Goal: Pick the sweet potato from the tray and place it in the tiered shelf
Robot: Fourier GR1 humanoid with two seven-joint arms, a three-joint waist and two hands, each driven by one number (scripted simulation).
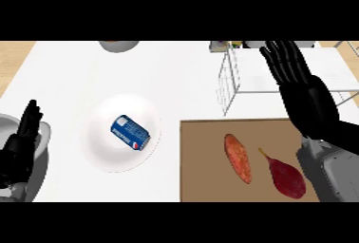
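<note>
Tray (203, 161) near right — orange sweet potato (238, 158) lying on it, untouched.
Likely stiff, fairly heavy, dull-skinned; best taken across its thick middle — right hand (308, 102) hovers beyond, fingers (284, 57) released.

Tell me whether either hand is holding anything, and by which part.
Nothing is held. Right hand is open near the wire shelf; left hand rests open at lower left.

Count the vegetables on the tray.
2. On the tray, an orange one lies near the middle; a dark red one lies right of it, beside the right forearm, which may hide more.
</note>
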